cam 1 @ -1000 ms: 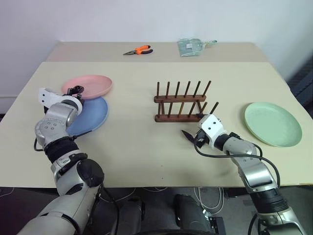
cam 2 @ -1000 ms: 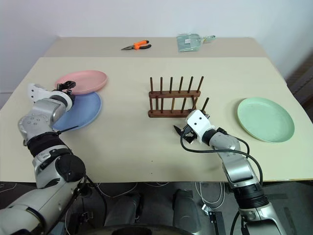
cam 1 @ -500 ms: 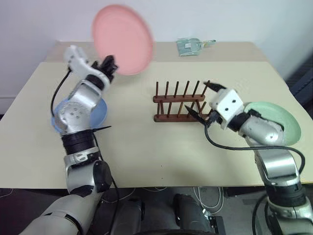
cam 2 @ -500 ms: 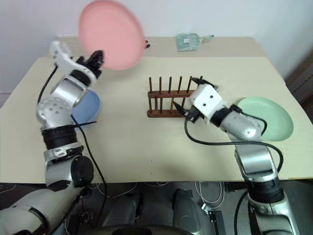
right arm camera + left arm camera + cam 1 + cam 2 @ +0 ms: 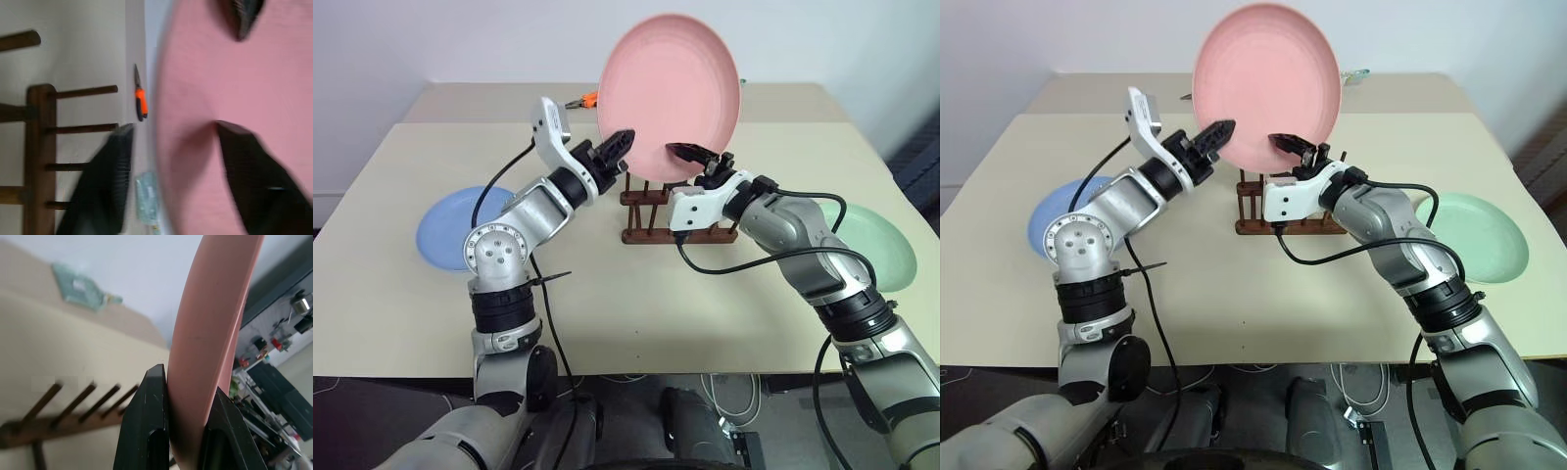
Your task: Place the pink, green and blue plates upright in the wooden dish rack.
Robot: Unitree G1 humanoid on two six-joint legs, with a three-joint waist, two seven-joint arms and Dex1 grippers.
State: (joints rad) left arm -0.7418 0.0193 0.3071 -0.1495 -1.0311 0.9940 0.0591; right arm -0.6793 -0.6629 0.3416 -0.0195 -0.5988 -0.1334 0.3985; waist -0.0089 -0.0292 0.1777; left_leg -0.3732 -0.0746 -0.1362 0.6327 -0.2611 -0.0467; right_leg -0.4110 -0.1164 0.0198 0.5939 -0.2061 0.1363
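The pink plate (image 5: 671,93) stands upright in the air above the wooden dish rack (image 5: 648,236). My left gripper (image 5: 621,142) is shut on its lower left rim, and the left wrist view shows both fingers (image 5: 152,411) pressed on the plate (image 5: 205,333). My right gripper (image 5: 692,153) is at the lower rim, open. One of its fingers (image 5: 247,166) lies against the plate's face (image 5: 205,73), while the other stands a little off the edge. The blue plate (image 5: 448,227) lies flat at the left. At the right, the green plate (image 5: 889,245) also lies flat.
Orange-handled pliers (image 5: 580,101) and a clear teal dustpan (image 5: 80,286) lie on the far table behind the rack. The rack (image 5: 73,401) stands mid-table under both grippers. Bare tabletop (image 5: 636,313) lies in front of it.
My left arm swung the pink plate to the right, over the rack. The right gripper rose to the plate's lower rim, rolled, and narrowed its jaws around the edge.
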